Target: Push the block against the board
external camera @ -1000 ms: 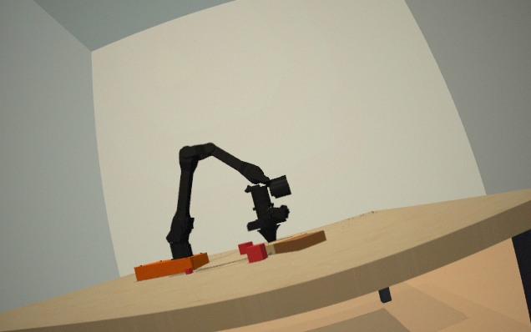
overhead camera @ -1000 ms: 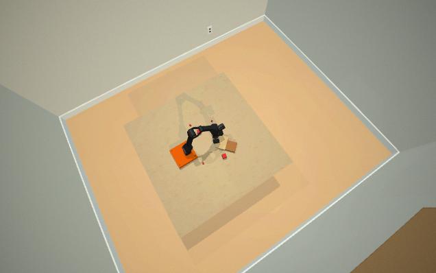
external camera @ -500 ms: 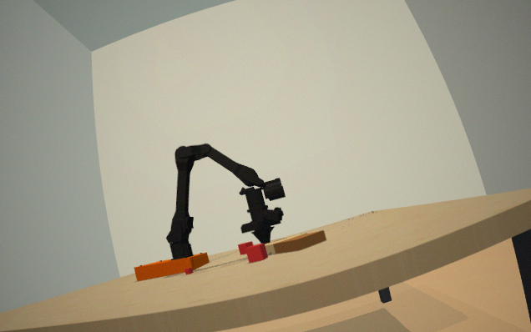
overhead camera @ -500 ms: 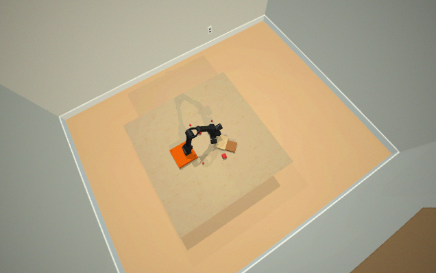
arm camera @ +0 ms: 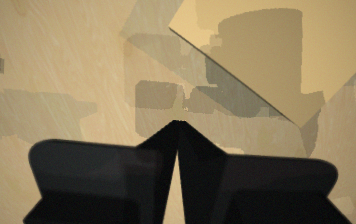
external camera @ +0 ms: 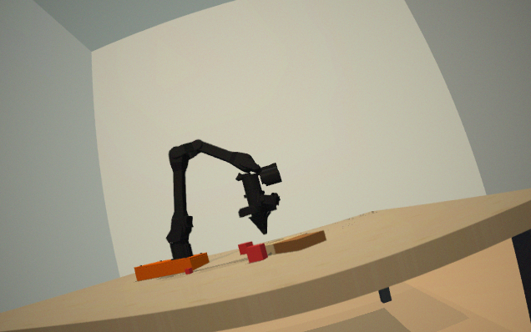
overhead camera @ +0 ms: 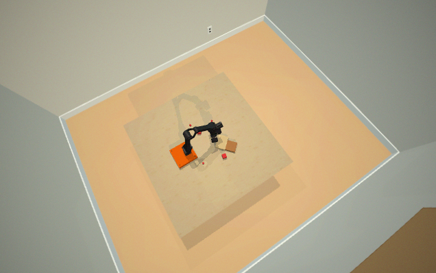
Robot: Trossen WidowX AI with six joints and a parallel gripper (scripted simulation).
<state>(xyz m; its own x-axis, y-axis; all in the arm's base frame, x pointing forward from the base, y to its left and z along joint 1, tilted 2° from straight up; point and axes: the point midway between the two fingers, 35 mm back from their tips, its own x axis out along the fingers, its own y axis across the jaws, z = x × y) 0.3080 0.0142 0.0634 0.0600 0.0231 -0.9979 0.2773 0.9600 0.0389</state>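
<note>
Pieces seem joined, but the final fit needs a clearer look

The pale piece (overhead camera: 223, 141) (external camera: 271, 249) (arm camera: 330, 55) and the brown piece (overhead camera: 231, 146) (external camera: 298, 243) lie flat on the surface (overhead camera: 212, 195) (external camera: 317, 267) (arm camera: 75, 50), side by side right of centre in the top view, the brown one farther right. Their facing sides appear to touch, with outer edges roughly in line. On that evidence the pushing looks largely done, perhaps wholly. What may remain is a small nudge, should the edges prove uneven, and then moving the gripper (overhead camera: 214, 140) (external camera: 265, 233) (arm camera: 178, 126) well away. Its fingers are pressed together with nothing between them, and the tips stand above the surface, near the pale piece.

Both pieces look squarish from above, so which is the block and which the board cannot be told for certain. The top view is too small to prove full contact or an even edge. In the exterior view a red cube (overhead camera: 224, 156) (external camera: 256, 253) hides part of the pale piece; the wrist view cuts that piece off at upper right and leaves the join out.
</note>
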